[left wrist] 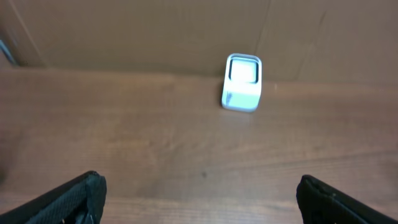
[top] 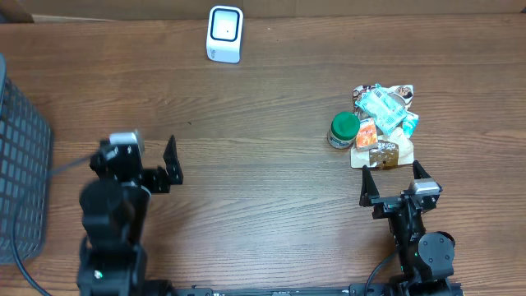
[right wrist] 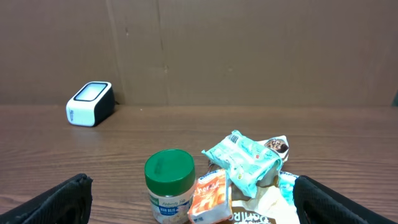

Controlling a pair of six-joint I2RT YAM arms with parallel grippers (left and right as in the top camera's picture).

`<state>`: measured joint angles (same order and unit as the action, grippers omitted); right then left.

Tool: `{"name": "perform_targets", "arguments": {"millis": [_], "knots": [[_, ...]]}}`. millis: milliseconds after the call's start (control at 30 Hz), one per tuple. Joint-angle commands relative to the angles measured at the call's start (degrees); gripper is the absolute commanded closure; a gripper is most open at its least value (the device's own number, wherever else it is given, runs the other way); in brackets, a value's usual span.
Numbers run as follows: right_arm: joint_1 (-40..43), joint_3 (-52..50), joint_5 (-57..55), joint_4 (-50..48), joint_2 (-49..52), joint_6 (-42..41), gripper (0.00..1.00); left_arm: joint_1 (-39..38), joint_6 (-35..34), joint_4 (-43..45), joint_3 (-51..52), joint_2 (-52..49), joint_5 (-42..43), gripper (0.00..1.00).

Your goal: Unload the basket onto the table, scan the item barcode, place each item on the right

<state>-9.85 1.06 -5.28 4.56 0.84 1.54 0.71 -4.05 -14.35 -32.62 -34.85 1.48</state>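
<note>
While the left gripper [left wrist: 200,199] and right gripper [top: 394,175] sit spread wide and empty, we see the scanner [top: 224,34] by the table's [top: 263,205] far edge, with the jar [top: 343,129] and packets [top: 385,115] nearer its right edge.

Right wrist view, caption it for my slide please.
Open right gripper faces a green-lidded jar and snack packets, white scanner far left.

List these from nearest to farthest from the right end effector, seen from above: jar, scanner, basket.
1. The jar, just ahead of the right end effector, slightly left.
2. The scanner, far back, toward the middle.
3. The basket, far left edge.
</note>
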Motion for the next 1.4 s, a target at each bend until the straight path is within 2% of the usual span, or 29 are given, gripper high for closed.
{"name": "perform_targets", "arguments": {"millis": [0, 133, 267, 733, 1367], "knots": [[-0.33, -0.61, 0.24, -0.24, -0.68, 0.26, 0.0, -0.48, 0.92, 7.19, 10.88, 8.87, -0.37, 0.0], [-0.33, -0.61, 0.24, -0.26, -0.68, 0.24, 0.0, -1.79, 4.11, 11.67, 18.99, 16.26, -0.39, 0.0], [-0.33, -0.61, 0.24, -0.24, -0.68, 0.26, 0.0, -3.32, 9.64, 12.09, 23.67, 21.59, -0.42, 0.0], [-0.33, -0.61, 0.24, -0.24, -0.68, 0.26, 0.0, -3.32, 17.66, 10.32, 32.37, 34.62, -0.63, 0.0], [-0.33, -0.61, 0.24, -0.24, -0.68, 0.26, 0.0, -3.28, 18.67, 9.94, 32.35, 34.64, -0.42, 0.0]]}}
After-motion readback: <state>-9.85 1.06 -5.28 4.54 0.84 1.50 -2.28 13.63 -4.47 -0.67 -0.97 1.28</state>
